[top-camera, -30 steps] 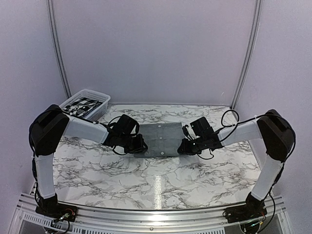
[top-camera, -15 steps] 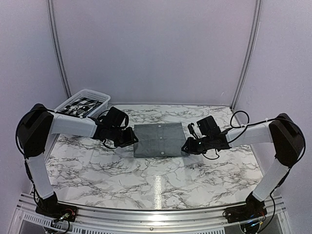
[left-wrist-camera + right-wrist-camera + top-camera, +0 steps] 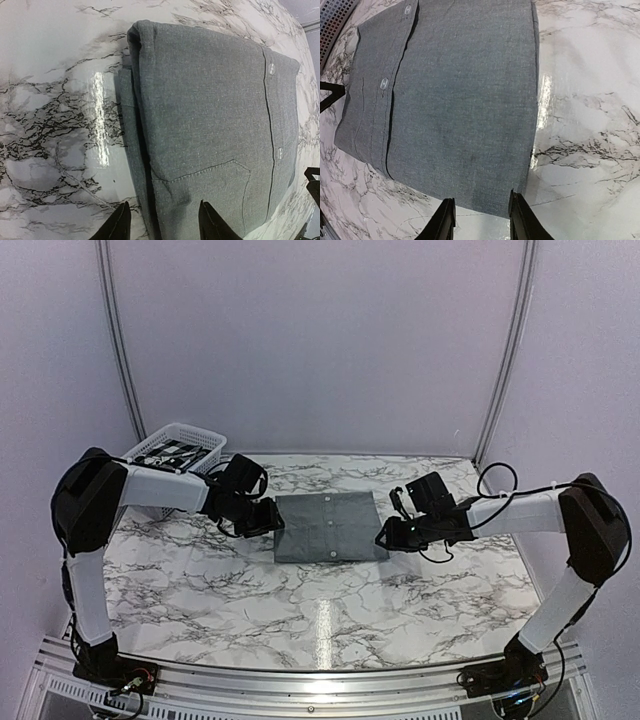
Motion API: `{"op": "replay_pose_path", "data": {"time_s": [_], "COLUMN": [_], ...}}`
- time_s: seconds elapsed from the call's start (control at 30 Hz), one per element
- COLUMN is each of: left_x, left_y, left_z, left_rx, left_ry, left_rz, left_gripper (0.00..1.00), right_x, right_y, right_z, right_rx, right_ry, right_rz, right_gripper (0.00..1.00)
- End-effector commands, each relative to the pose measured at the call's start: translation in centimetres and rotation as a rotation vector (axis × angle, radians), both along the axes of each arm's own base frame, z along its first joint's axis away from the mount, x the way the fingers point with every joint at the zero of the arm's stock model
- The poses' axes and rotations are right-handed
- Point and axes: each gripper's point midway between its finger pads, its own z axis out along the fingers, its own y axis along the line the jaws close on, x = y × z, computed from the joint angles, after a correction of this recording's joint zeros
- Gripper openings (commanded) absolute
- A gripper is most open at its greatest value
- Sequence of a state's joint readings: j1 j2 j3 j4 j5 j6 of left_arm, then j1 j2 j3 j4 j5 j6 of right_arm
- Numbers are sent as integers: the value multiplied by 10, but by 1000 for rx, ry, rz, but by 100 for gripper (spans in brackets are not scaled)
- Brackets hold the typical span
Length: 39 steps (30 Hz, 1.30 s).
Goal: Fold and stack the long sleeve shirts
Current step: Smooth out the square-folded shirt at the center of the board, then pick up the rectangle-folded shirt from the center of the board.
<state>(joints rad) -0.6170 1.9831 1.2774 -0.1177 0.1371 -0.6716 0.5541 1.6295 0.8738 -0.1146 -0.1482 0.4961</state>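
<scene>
A mid-grey long sleeve shirt (image 3: 328, 525) lies folded into a flat rectangle at the middle of the marble table, button placket up. It fills about half of the left wrist view (image 3: 210, 130) and of the right wrist view (image 3: 455, 100). My left gripper (image 3: 274, 519) is open and empty, just above the shirt's left edge; its fingertips (image 3: 121, 220) straddle that edge. My right gripper (image 3: 383, 537) is open and empty at the shirt's right near corner; its fingertips (image 3: 517, 210) straddle that corner just above it.
A white mesh basket (image 3: 176, 452) holding a black-and-white patterned item stands at the table's back left; its corner shows in the right wrist view (image 3: 335, 15). Bare marble table (image 3: 320, 610) lies in front of the shirt.
Both grippers have drawn back outward from over the shirt to its left and right edges. The folded shirt has stayed flat in place.
</scene>
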Motion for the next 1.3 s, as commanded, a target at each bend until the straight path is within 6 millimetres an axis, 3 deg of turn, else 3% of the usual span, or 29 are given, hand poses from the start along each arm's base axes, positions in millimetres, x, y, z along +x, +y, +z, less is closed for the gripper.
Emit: {"op": "replay_pose_path", "data": {"time_s": [0.0,0.53,0.77,0.93,1.1,1.27], "left_x": [1,9,12,8,6,-2], "left_y": [5,-12,7,-1,2,23], "left_z": [-11,-30,-44,-48,-34,-21], "left_rx": [76,176,301,270,245,242], "left_ry": [13,7,23,55,46,42], "left_rz": [-15,-35,50,30,18,-21], "left_gripper": [48,44,34,23,1,0], "right_x": [8,7,6,7,8,9], "right_y": [-5,-10,-12,-12,-12,-9], "right_z": [18,18,17,16,14,16], "right_rx": [1,-4,-7,-8,-16,-15], "right_ry": [-48,-55,-55,-54,-55,-60], "right_rz": [-19,-26,-28,-30,-30,-13], "right_gripper": [33,35,35,35,35,35]}}
